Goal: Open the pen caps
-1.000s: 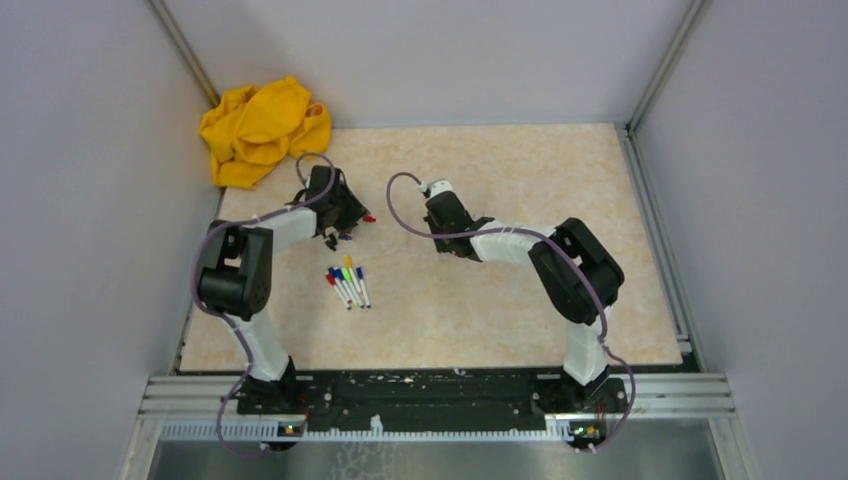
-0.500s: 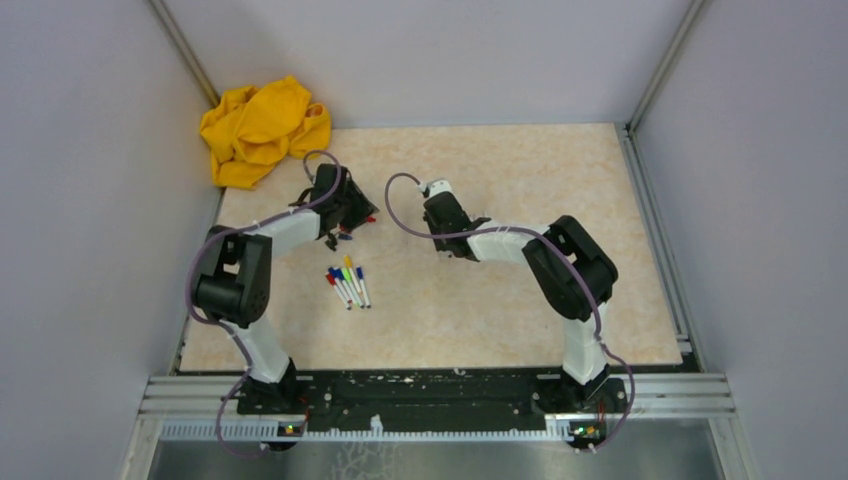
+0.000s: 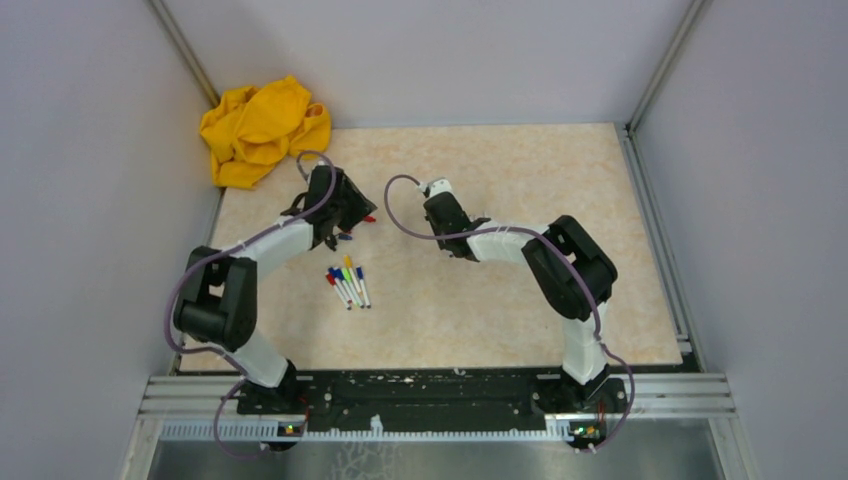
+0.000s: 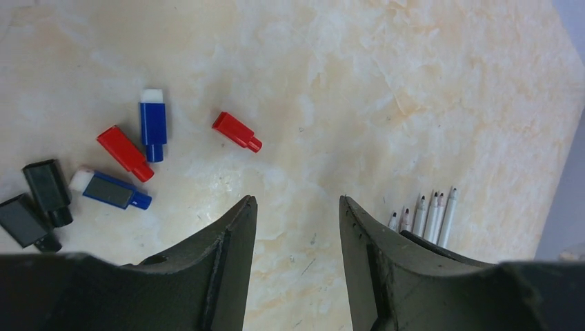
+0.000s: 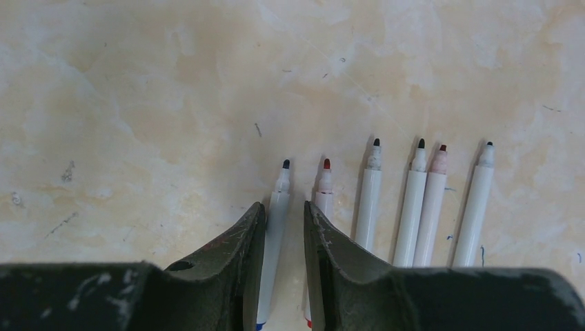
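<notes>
Several loose pen caps lie on the table in the left wrist view: a red cap point(image 4: 236, 132), a second red one point(image 4: 124, 152), two blue ones point(image 4: 152, 123) point(image 4: 110, 190) and two black ones point(image 4: 47, 183). My left gripper point(image 4: 296, 200) hangs open above bare table just right of them, holding nothing. In the right wrist view, several uncapped markers point(image 5: 414, 200) lie in a row. My right gripper point(image 5: 283, 207) is open and straddles the leftmost marker point(image 5: 279, 200), which rests on the table.
A small bunch of markers with coloured caps point(image 3: 348, 285) lies in front of the left gripper. A crumpled yellow cloth point(image 3: 262, 130) sits at the back left corner. Grey walls close the table on three sides.
The left arm's elbow has swung out to the left while its gripper stays over the loose caps. The right arm has hardly moved.
</notes>
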